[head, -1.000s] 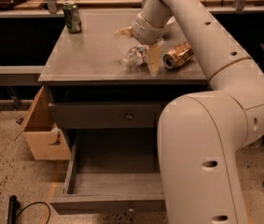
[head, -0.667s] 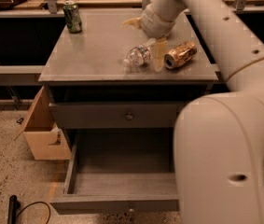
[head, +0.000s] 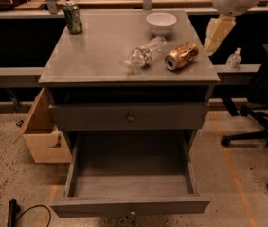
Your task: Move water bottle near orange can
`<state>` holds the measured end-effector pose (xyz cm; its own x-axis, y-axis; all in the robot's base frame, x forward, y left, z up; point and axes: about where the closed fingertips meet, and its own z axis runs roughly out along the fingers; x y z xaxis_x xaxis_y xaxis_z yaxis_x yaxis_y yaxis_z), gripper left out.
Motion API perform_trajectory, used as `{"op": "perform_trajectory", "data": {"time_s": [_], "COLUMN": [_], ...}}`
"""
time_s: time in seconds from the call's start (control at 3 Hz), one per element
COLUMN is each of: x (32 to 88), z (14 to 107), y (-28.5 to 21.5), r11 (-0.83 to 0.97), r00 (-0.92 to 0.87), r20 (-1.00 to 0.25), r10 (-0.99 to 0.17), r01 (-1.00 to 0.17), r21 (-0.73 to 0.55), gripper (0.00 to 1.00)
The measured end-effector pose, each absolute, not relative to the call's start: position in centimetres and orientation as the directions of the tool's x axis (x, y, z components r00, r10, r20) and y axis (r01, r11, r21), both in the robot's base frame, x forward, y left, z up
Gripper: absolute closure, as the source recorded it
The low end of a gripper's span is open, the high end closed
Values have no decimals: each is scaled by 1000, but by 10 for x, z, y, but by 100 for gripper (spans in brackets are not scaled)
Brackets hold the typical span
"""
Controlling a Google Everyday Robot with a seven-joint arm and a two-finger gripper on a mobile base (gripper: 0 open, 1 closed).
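Note:
The water bottle (head: 145, 52) lies on its side on the grey table top (head: 95, 56), its white cap toward the front left. The orange can (head: 181, 56) lies on its side just to the right of it, a small gap between them, silver top toward the front. My gripper (head: 217, 33) hangs from the white arm at the upper right, beyond the table's right edge and above the can's level. It touches neither the bottle nor the can.
A white bowl (head: 161, 21) stands behind the bottle. A dark green can (head: 72, 17) stands at the back left corner. The bottom drawer (head: 131, 183) is pulled open. A cardboard box (head: 41, 136) sits on the floor at left, an office chair (head: 266, 108) at right.
My arm has drawn back up and to the right, away from the bottle and can. The bottle and can now lie uncovered, side by side.

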<state>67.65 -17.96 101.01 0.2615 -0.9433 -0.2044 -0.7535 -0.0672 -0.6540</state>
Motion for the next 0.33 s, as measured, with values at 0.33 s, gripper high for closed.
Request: {"op": "perform_trajectory", "data": {"time_s": [0.33], "x": [662], "z": [1013], "y": [-188], "r11": [22], "r00": [177], "r20": [-236], "r10": [-956], "r01": [-756], "r21": [-654], "gripper": [0]}}
